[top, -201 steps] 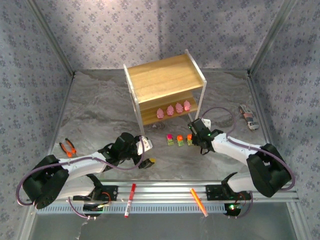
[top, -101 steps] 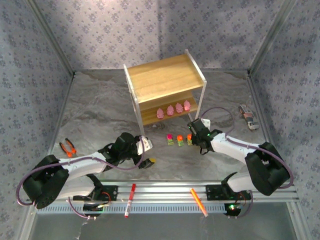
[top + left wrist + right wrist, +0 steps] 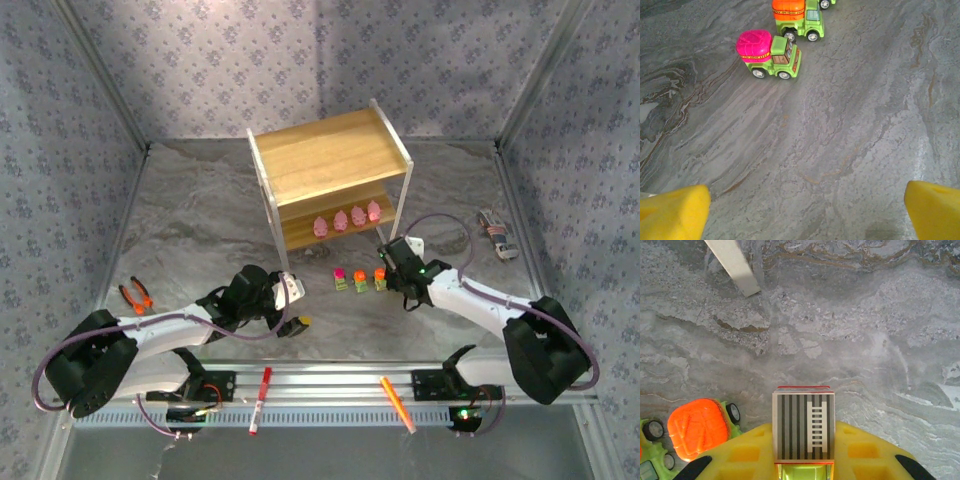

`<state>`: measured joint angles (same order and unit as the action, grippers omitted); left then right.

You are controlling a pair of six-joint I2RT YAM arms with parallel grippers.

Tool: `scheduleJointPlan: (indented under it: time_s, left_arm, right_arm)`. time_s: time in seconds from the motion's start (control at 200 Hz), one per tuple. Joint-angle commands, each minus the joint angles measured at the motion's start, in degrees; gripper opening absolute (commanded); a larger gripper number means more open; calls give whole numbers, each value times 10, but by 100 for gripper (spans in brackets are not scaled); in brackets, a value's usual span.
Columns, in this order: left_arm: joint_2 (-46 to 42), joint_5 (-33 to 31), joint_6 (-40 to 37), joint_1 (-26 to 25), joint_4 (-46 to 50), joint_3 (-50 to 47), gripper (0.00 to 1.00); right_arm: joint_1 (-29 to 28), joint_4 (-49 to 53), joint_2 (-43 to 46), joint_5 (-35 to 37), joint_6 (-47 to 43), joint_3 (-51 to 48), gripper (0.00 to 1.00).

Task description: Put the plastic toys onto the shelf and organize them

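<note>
Right gripper [image 3: 384,270] is down low just in front of the shelf [image 3: 330,160], near its right front leg, jaws clamped on the grey-topped truck [image 3: 803,426]. Yellow pads [image 3: 865,452] hug both flanks and the striped roof sticks up between them. Can't tell if the wheels are off the table [image 3: 200,220]. Orange-topped truck [image 3: 697,427] sits just beside the held one, almost touching the left pad, so a careless lift could knock it. Left gripper [image 3: 805,220] is spread wide with nothing in it, farther out from the shelf than the truck row, facing the pink-topped truck [image 3: 769,54] and the second orange-topped truck [image 3: 797,20], both upright on their wheels. Four pink figures [image 3: 346,218] stand in a row on the shelf's lower board. Handling guess: the truck is tiny, light, hard glossy plastic, so stiff but slippery, and free wheels mean it will roll if set down on a tilt or nudged. Best hold is across the flat sides of the green body, as now, not on the rounded or raised top, where the pads would slide off. Little squeeze needed, since it won't crush easily but could squirt out. Set it flat on a board, beside the figures or on the upper level, and let go gently.
</note>
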<state>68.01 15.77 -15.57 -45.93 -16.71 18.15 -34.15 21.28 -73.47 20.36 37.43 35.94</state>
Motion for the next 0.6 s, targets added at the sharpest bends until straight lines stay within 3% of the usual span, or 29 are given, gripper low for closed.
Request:
scheduleJointPlan:
  time_s: [0.0, 0.595]
  left_arm:
    - [3, 2, -7, -4, -10, 12, 99]
    - [1, 4, -7, -4, -8, 12, 100]
  right_arm:
    - [-4, 27, 7, 12, -6, 9, 21]
    - [-74, 218, 123, 53, 7, 129, 22]
